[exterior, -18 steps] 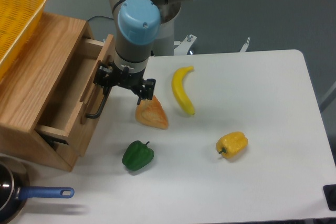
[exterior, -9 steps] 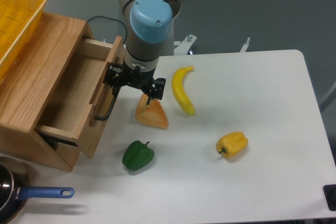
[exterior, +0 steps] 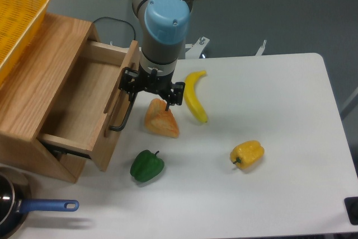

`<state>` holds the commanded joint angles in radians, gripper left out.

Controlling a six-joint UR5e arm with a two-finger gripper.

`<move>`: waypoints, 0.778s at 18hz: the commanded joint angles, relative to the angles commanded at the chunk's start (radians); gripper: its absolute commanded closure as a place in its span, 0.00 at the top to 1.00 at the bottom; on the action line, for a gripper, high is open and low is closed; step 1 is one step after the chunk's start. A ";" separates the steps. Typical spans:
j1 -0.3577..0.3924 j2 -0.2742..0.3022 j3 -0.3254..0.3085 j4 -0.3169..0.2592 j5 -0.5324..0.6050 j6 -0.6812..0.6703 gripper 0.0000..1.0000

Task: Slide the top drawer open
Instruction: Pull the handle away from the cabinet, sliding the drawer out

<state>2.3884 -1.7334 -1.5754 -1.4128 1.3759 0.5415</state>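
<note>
Nearest me, bottom left: a pan with blue handle [exterior: 47, 206] at the tabletop [exterior: 268, 194] edge. Next a green bell pepper [exterior: 147, 165], and to its right a yellow bell pepper [exterior: 247, 154], well apart. Further in, an orange wedge, looks like a bread slice [exterior: 162, 122], just beside a banana [exterior: 193, 95].

My pincer [exterior: 146, 89] hangs over the bread's upper end, at the black bar handle [exterior: 124, 117] of the top drawer [exterior: 84, 104]. Fingers seem set around the handle's upper end, but they are open, not clenched.

Top drawer is pulled well out of the light-oak cabinet [exterior: 39, 76] at left, inside showing, front angled toward the bread.

Farthest, top left: yellow mesh basket [exterior: 17, 18] on the cabinet.
</note>
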 joint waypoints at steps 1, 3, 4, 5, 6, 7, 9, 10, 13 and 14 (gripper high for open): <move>0.000 0.000 0.006 0.000 0.009 0.000 1.00; 0.002 -0.003 0.014 0.000 0.015 0.000 1.00; 0.003 -0.006 0.018 0.000 0.015 0.000 1.00; 0.009 -0.008 0.021 0.000 0.015 0.000 1.00; 0.014 -0.009 0.021 0.002 0.015 0.000 1.00; 0.014 -0.011 0.021 0.002 0.017 0.000 1.00; 0.015 -0.012 0.021 0.003 0.017 0.002 1.00; 0.017 -0.012 0.021 0.003 0.017 0.002 1.00; 0.028 -0.014 0.021 0.003 0.025 0.017 1.00; 0.028 -0.014 0.021 0.002 0.037 0.018 1.00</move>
<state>2.4160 -1.7472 -1.5539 -1.4112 1.4127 0.5599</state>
